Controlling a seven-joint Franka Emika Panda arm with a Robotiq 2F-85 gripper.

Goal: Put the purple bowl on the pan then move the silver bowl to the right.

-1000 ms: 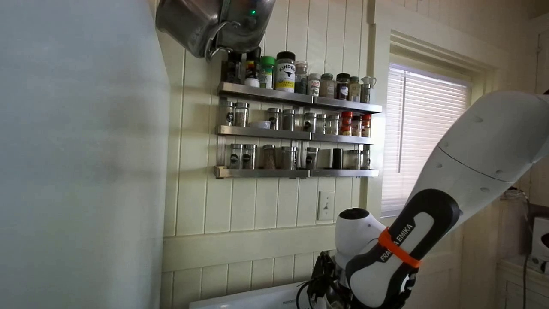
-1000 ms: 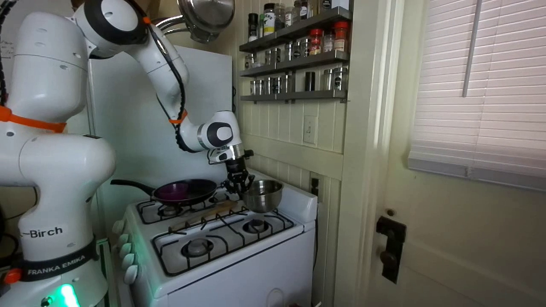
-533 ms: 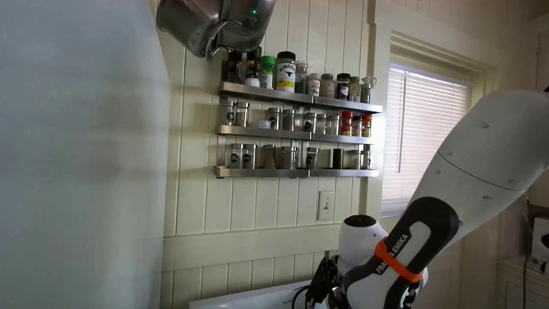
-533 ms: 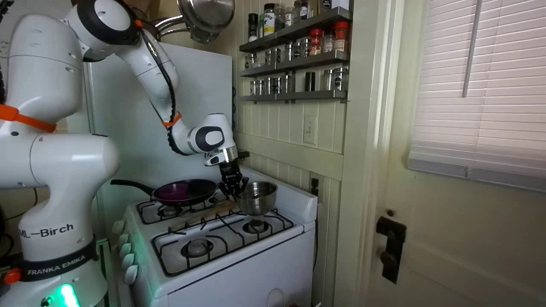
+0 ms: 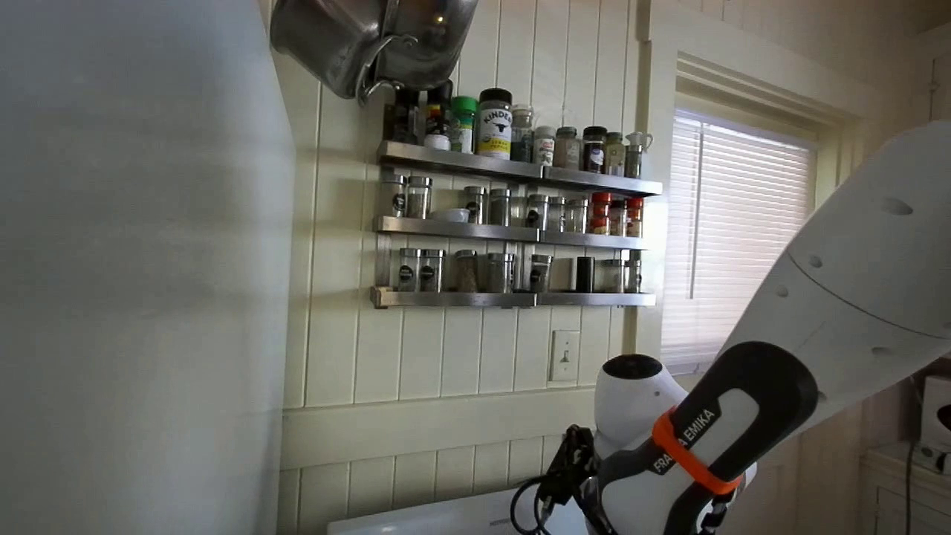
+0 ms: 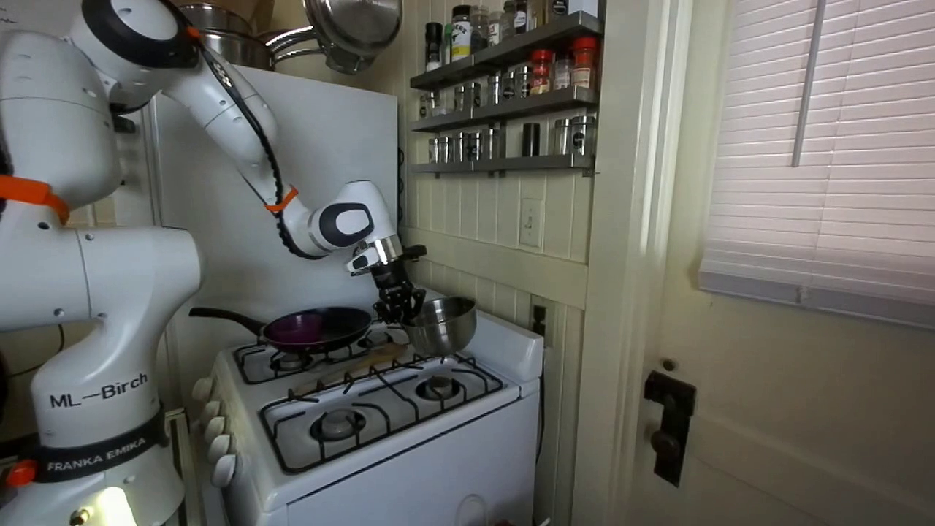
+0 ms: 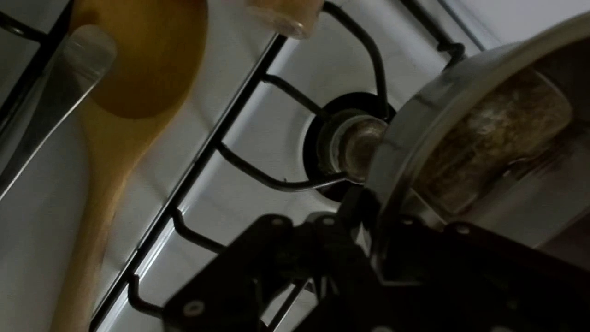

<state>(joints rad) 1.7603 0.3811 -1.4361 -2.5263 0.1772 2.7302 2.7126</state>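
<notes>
Tool (image 7: 375, 226): jaws nearly together, with the rim of the silver bowl (image 6: 442, 336) pinched between them; you have one finger inside the bowl and one outside.
Silver bowl: tilted a little in your grip, over the stove (image 6: 402, 467) and near its backguard (image 6: 508, 347); whether its base clears the grate (image 7: 189, 177) you cannot tell from these views.
Purple bowl (image 6: 296, 330): inside the black pan (image 6: 347, 329), toward the handle side, well apart from your tool.
Pan: on the stove, beyond the wooden spoon (image 6: 386, 353) in an exterior view.
Wooden spoon: lying just beside the grate, its head partly covered by a metal strip (image 7: 53, 106) in your wrist view.
Burner (image 7: 362, 147): partly hidden from your wrist view by the silver bowl.
Arm (image 6: 226, 120): stretched over the stove from the side with the knobs (image 6: 225, 470).
Shelves (image 5: 461, 299): three, one above another, lined with spice jars (image 5: 494, 130) that you can see in both exterior views.
Pots (image 5: 327, 44): up high at the top of both exterior views.
</notes>
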